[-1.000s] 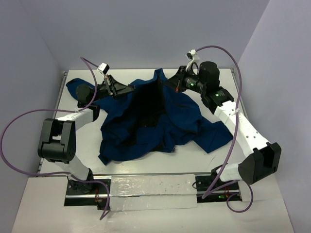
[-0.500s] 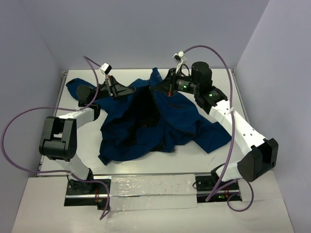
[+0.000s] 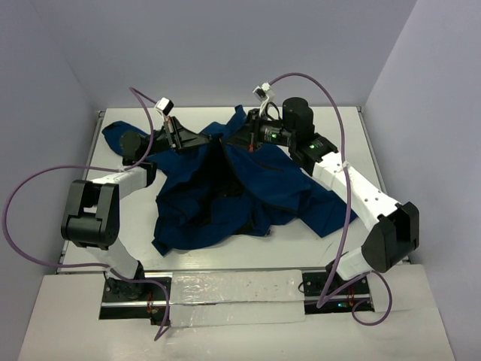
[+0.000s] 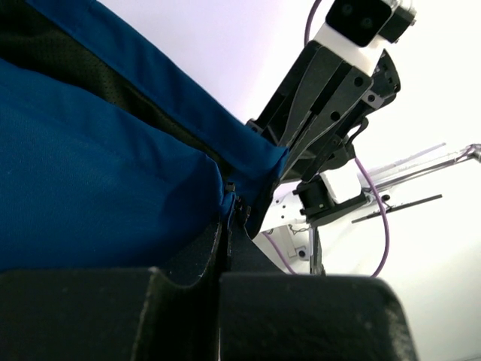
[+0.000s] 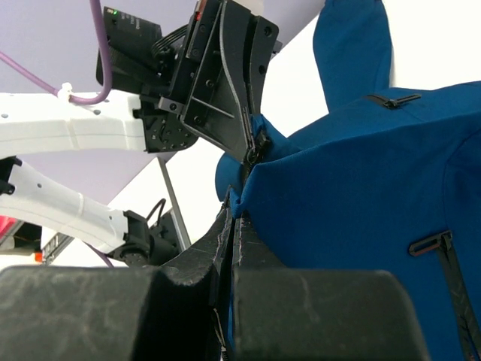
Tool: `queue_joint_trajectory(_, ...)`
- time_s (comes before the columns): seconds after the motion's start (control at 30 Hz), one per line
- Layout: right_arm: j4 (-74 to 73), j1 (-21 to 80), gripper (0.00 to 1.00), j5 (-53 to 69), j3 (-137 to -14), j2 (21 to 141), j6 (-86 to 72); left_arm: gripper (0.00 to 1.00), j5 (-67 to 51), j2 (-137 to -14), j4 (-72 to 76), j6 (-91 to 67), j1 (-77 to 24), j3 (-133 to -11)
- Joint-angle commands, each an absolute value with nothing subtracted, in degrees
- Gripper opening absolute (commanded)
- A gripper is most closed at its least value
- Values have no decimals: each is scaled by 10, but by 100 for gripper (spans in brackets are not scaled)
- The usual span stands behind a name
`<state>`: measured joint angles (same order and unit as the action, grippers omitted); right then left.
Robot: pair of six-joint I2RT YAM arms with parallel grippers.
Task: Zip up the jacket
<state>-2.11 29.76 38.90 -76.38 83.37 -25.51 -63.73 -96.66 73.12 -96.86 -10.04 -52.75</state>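
Observation:
The navy-blue jacket (image 3: 263, 188) lies crumpled on the white table (image 3: 353, 143), with a broad area of black lining (image 3: 222, 169) showing along its open front. My left gripper (image 3: 212, 139) and right gripper (image 3: 240, 134) hold the two front edges lifted at the far middle, close together. In the left wrist view my left gripper (image 4: 229, 214) is shut on a jacket (image 4: 98, 195) edge beside a small black zipper part (image 4: 230, 186). In the right wrist view my right gripper (image 5: 239, 207) is shut on the other jacket (image 5: 361, 173) edge, facing the left gripper (image 5: 225, 83).
One sleeve (image 3: 120, 137) reaches to the table's far left corner. Purple cables (image 3: 37, 180) loop off both arms. A metal rail (image 3: 233, 289) runs along the near edge. Walls close in on three sides. Two black pocket zipper pulls (image 5: 428, 242) show on the jacket front.

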Motion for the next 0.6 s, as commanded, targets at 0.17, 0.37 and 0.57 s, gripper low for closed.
queue_joint_trajectory(0.17, 37, 303, 0, 383, -769, 846, -276, 0, -600, -940, 812, -964, -107, -521)
queue_joint_trajectory(0.37, 47, 303, 0, 385, -771, 856, -284, 0, -599, -946, 827, -975, -109, -521)
queue_joint_trajectory(0.57, 45, 304, 0, 382, -775, 861, -285, 0, -597, -941, 830, -974, -109, -516)
